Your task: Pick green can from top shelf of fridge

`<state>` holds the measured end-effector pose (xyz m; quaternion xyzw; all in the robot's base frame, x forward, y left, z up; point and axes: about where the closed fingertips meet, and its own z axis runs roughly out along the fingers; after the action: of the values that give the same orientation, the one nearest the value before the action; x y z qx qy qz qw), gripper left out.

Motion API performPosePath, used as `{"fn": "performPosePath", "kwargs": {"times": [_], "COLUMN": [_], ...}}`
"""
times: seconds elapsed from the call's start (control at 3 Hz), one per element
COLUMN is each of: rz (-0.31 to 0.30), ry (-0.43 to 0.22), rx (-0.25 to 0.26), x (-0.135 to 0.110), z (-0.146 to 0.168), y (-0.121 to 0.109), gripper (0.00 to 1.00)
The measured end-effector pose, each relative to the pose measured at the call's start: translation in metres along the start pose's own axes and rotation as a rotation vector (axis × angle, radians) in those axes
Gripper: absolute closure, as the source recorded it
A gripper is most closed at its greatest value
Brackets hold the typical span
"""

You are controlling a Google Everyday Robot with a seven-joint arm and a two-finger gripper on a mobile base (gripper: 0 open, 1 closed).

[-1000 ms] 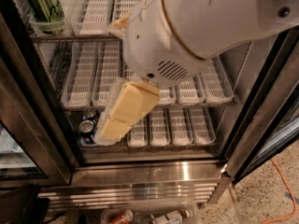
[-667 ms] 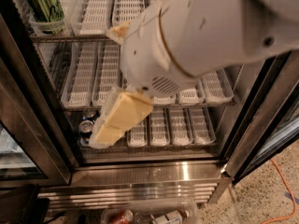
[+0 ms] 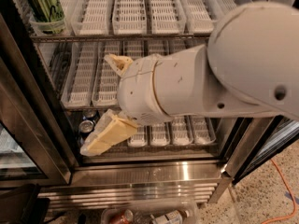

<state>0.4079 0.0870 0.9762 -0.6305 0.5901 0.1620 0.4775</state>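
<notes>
The hand (image 3: 100, 101) hangs before the middle racks of the fridge (image 3: 154, 174), fingers spread and empty, well below the green can (image 3: 44, 3) standing upright at the left front of the top shelf (image 3: 140, 35), probably stiff, slick, thin-walled, best pinched mid-body.

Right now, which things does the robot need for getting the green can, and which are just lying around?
For the job: green can, standing at the left of the top shelf; fridge; gripper, open, in front of the fridge, well below the can.
Just lying about: dark cans on the bottom shelf; bottles on the floor; orange cable.
</notes>
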Motion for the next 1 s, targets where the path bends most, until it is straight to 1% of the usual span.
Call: {"fn": "performPosePath", "kwargs": {"times": [0.33, 0.67, 1.0], "rz": [0.072, 0.072, 0.084], "ry": [-0.082, -0.082, -0.111], "rx": [0.014, 0.014, 0.062], "x": [0.0120, 0.0120, 0.0101], "z": [0.0209, 0.0209, 0.0302], "y": [-0.0046, -0.0046, -0.0059], "gripper": [0.00, 0.00, 0.00]}}
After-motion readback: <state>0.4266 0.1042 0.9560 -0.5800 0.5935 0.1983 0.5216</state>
